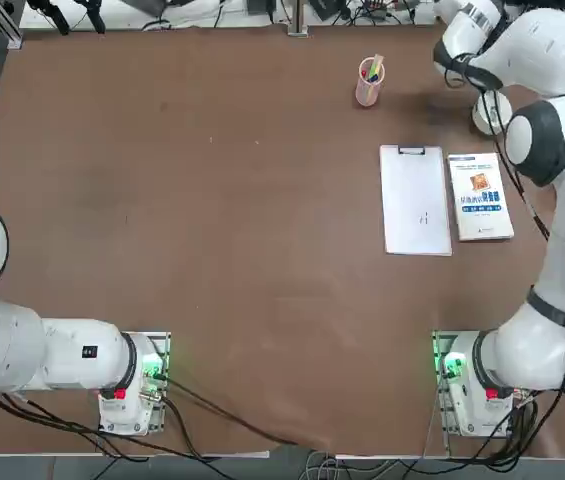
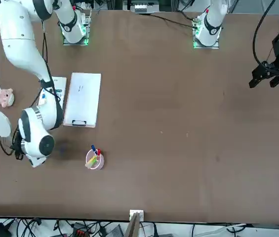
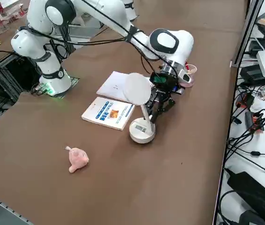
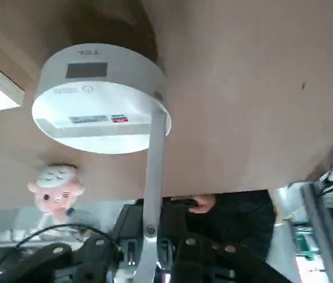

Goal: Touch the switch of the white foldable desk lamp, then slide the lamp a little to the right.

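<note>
The white foldable desk lamp [image 3: 142, 130] stands on the brown table near its right edge, with a round disc base, a thin upright arm and a round head [image 3: 137, 89]. In the wrist view the base [image 4: 98, 94] shows a small power mark [image 4: 87, 89] on its top face, and the thin arm [image 4: 153, 171] runs down across my fingers in the picture. My right gripper [image 3: 157, 111] is shut and hangs low at the lamp's arm, just above the base's rim. I cannot tell whether it touches the lamp. From overhead my arm hides most of the lamp [image 1: 490, 112].
A pink plush toy [image 3: 78, 159] lies on the table near the lamp. A booklet [image 1: 479, 195] and a white clipboard [image 1: 415, 199] lie side by side nearer my base. A pink pen cup [image 1: 369, 82] stands at the far side. Cables and devices [image 3: 263, 65] line the floor beyond the table's edge.
</note>
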